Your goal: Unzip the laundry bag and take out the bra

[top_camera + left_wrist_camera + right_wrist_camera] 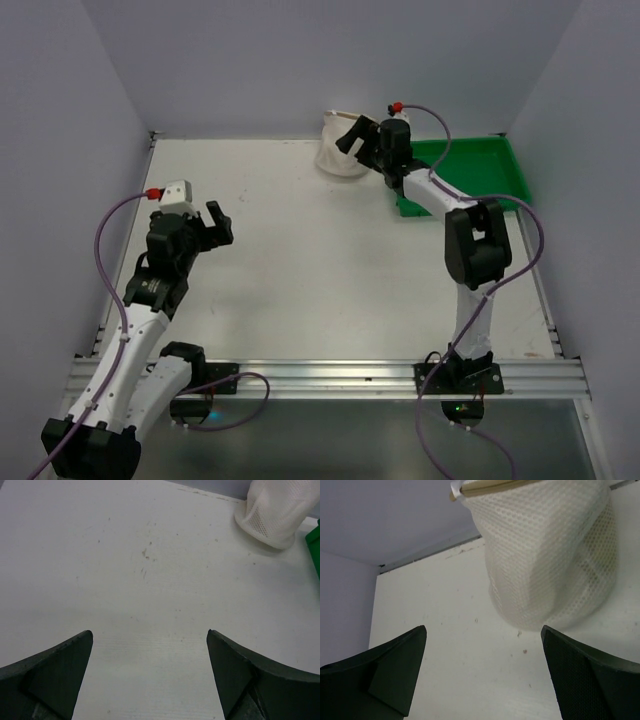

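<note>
Nearest the bases, the left end effector (216,224) hovered over the bare left part of the white surface (300,280), its jaws spread wide with nothing between them (the left wrist view showed only scuffed surface below). Further in, the right arm reached to the far edge, where the right end effector (355,140) was likewise released, its two dark fingers (395,665) parted and pointing at the laundry bag (335,155) just ahead, without gripping it. The bag stood on edge at the back of the surface, close to the rear wall and just left of the green tray (470,160). Its long axis ran roughly upright, with its rounded bottom resting on the surface. A tan-edged rim ran across the top, tilted a little. Its skin was cream-white honeycomb mesh, bulging and softly creased, wider at the top than at the foot.
</note>
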Robot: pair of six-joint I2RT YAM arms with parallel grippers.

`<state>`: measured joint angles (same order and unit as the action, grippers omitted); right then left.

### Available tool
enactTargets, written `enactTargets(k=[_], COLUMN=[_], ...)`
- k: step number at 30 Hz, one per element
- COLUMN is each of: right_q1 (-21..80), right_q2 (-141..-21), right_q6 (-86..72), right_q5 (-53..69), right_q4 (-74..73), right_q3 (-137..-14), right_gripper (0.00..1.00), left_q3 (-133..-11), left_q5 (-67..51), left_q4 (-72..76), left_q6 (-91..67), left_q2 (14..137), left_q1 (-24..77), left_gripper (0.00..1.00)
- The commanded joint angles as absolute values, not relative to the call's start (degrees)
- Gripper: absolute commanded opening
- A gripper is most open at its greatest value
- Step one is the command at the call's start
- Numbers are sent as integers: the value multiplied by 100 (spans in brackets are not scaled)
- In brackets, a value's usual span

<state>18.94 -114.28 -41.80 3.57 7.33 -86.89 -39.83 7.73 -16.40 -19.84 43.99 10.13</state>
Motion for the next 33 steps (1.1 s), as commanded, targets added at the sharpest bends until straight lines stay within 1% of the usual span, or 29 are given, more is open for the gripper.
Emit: enactTargets(k=[1, 4, 5, 10, 16, 18, 19, 20, 22, 23, 24, 25, 27, 28, 30, 33], right_q1=[1898, 1898, 1898, 1864, 1828, 1776, 1758, 1723, 1644, 1626, 1609, 1600, 1582, 1582, 1582, 1600], right_q2=[-12127, -12793, -12971, -13850, -14273, -14405, -14449, -14484, -14590, -14607, -14642, -14660, -14660, -14660, -14616, -14222], right_q6=[-4376, -4421, -4421, -4648, -5115, -5360, -5483, -5589, -5905, -5985, -6090, -6126, -6187, -6205, -6179, -6135], right_q5=[-202, -246, -255, -352, -290, -133, -80, -36, 131, 167, 193, 237, 246, 272, 299, 527], right_q4=[721, 493, 370, -342, -721, -703, -703, -703, -677, -677, -651, -650, -624, -607, -580, -142], right_q3=[-9648, -10422, -10911, -12082, -12769, -12823, -12858, -12850, -12841, -12823, -12815, -12823, -12788, -12762, -12674, -11956], right_gripper=[99, 99, 99, 99, 99, 86, 79, 62, 47, 34, 29, 19, 8, 0, 0, 0], left_q3=[-3894, -3911, -3911, -3911, -3902, -3902, -3902, -3902, -3902, -3894, -3894, -3894, -3894, -3902, -3902, -3902], left_q5=[1089, 1221, 1222, 1187, 1169, 1204, 1222, 1222, 1230, 1239, 1265, 1283, 1301, 1309, 1310, 1327], left_q4=[-1230, -1283, -1283, -1310, -1327, -1353, -1362, -1362, -1380, -1389, -1397, -1397, -1415, -1415, -1406, -1415], left_q6=[-1776, -1767, -1767, -1775, -1767, -1767, -1767, -1775, -1775, -1784, -1784, -1784, -1784, -1784, -1784, -1775], left_q2=[4403, 4421, 4412, 4474, 4483, 4482, 4482, 4491, 4474, 4474, 4474, 4465, 4465, 4465, 4456, 4439], left_q1=[967, 967, 967, 967, 967, 958, 958, 958, 958, 958, 958, 958, 958, 958, 949, 958], left_gripper=[100, 100, 100, 100, 100, 100, 100, 100, 100, 100, 100, 100, 100, 100, 100, 100])
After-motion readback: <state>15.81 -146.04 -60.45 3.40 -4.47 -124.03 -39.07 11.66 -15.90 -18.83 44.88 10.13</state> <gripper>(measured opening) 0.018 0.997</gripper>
